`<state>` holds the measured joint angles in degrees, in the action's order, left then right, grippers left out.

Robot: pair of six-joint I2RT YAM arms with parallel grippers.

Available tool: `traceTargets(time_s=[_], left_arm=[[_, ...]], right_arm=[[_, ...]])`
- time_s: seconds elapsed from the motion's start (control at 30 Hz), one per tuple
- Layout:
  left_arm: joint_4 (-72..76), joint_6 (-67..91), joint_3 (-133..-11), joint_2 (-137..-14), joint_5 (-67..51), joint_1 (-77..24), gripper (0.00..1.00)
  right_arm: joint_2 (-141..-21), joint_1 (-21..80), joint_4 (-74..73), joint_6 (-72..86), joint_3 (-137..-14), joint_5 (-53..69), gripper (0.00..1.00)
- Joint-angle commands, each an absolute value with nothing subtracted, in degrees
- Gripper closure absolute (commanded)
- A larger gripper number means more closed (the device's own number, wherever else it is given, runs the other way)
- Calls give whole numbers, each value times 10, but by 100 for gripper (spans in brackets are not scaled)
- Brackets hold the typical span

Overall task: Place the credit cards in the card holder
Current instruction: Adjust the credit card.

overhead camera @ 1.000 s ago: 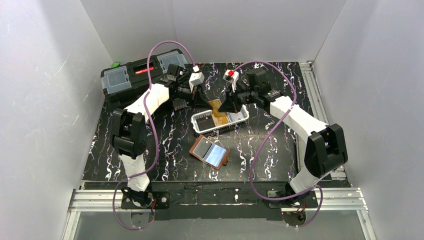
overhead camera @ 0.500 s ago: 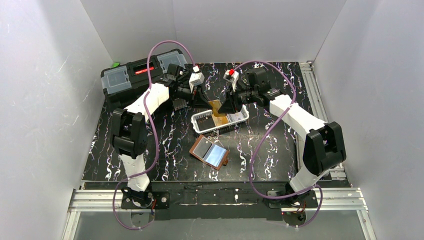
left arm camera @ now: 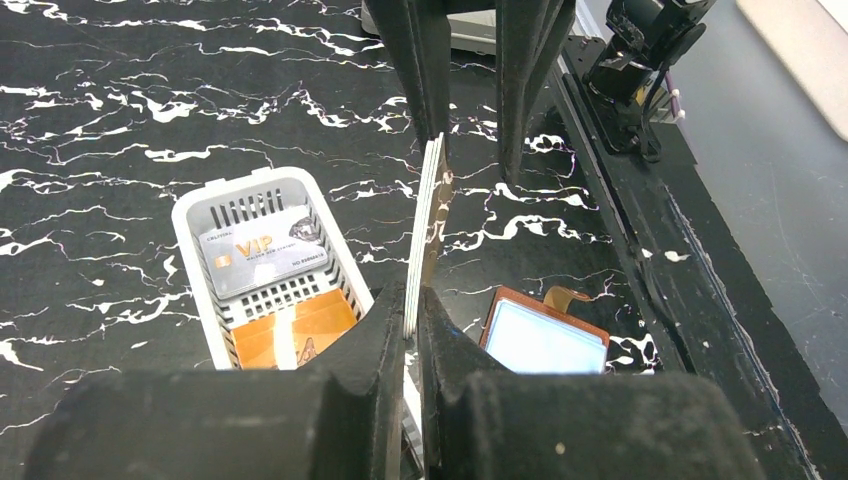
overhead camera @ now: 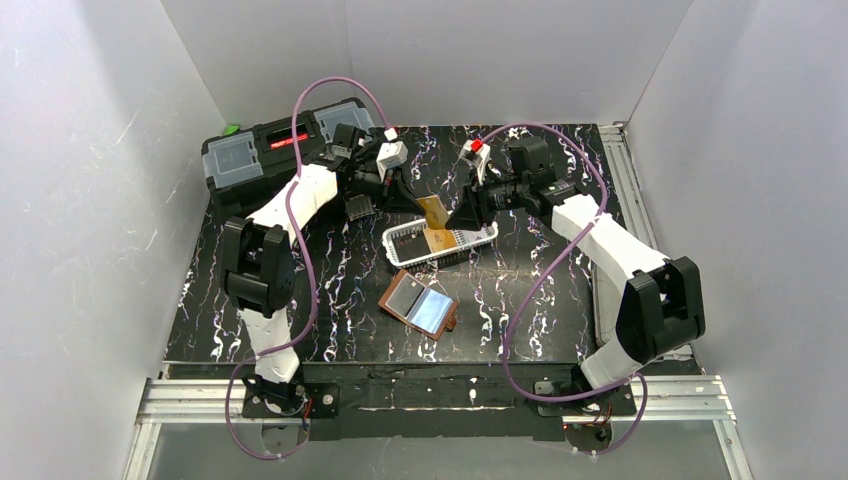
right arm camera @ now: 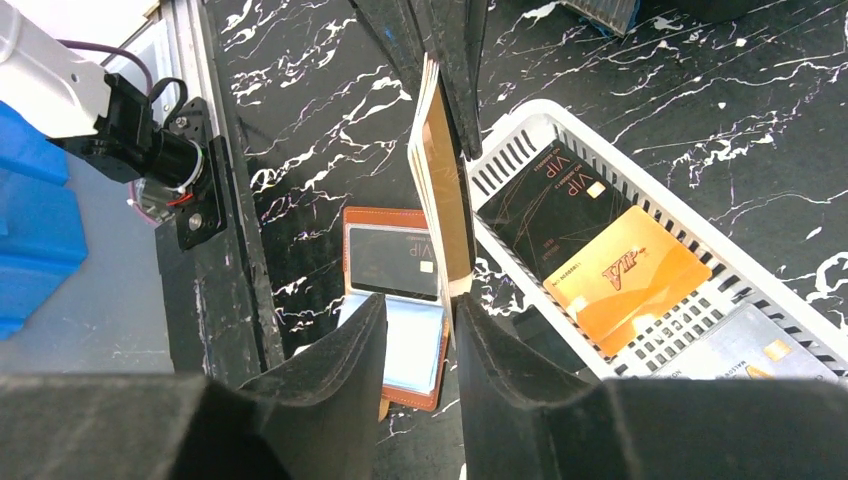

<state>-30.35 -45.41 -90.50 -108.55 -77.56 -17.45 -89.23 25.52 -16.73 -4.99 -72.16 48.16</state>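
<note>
Your left gripper (left arm camera: 412, 295) is clamped on the orange-gold card (right arm camera: 445, 190), holding it on edge up in the air near the white basket (left arm camera: 188, 255). The right gripper (right arm camera: 420, 310) has its jaws apart on either side of the card's free end, not squeezing it. In the left wrist view the edge looks layered, so it might be 2 cards stuck together, can't tell for sure. The card holder (overhead camera: 420, 305) lies open on the table (overhead camera: 340, 290) just beside the basket, with what looks like 1 dark card in a sleeve. At least 3 more cards (right arm camera: 625, 275) lie flat in the basket.

Handling-wise: I'd expect it to be light, thin, stiff and slick, so it'll pivot or slip if you pinch a corner. Grab across the flat faces near a short edge and leave the other end free to slide into a sleeve. The sleeves look floppy, so feed it in shallow.
</note>
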Motion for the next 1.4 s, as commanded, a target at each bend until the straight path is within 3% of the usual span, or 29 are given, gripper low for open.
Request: traceTargets(time_s=[0.0,0.23,0.47,0.67,0.7,0.93,1.37], left_arm=[[-289,-473,-931,-1085,-757,-154,100],[-304,-483,-932,-1082,-758,-154,100],[-310,-484,-934,-1080,-763,-154,100],[-316,-491,-934,-1079,-760,-154,100],[-316,-492,-935,-1079,-761,-154,100],[-371,-529,-945,-1080,-782,-154,100],[-544,-640,-981,-1079,-820,-156,100]], right_arm=[[-865,257,-213,-53,-719,537,62],[-865,254,-216,-62,-718,538,73],[-872,253,-214,-59,-726,530,97],[-869,253,-211,-54,-725,500,99],[-869,253,-209,-52,-724,486,98],[-851,242,-146,-49,-713,406,65],[-846,239,-140,-98,-738,524,54]])
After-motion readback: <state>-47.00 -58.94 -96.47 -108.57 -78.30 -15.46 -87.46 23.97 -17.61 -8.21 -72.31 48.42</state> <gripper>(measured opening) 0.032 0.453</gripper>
